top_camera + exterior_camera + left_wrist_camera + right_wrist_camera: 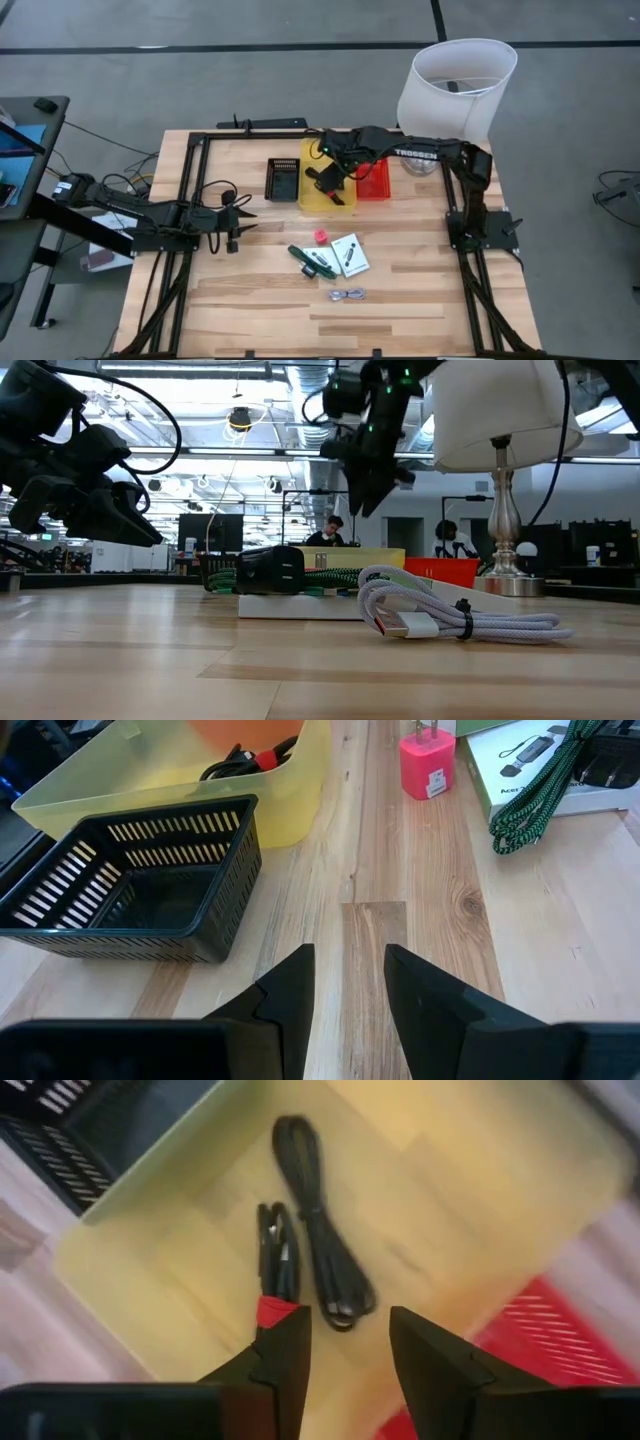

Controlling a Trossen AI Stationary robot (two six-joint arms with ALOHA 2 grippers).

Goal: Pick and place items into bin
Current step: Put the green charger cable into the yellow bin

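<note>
You saw a pale wood-plank table [420, 300], a translucent yellow plastic bin [290, 790], a slotted black plastic basket [120, 890] and a braided silver cable [460, 615].

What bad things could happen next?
The right end effector hangs open above the yellow bin, close beside the red bin and the lamp; swinging back, the arm might bump either. The silver cable is a loose bundle, so it could slip or snag when picked up. The pink cube is tiny and easily missed.

lamp [500, 420] top cut off, card [560, 760] partly cropped
</note>
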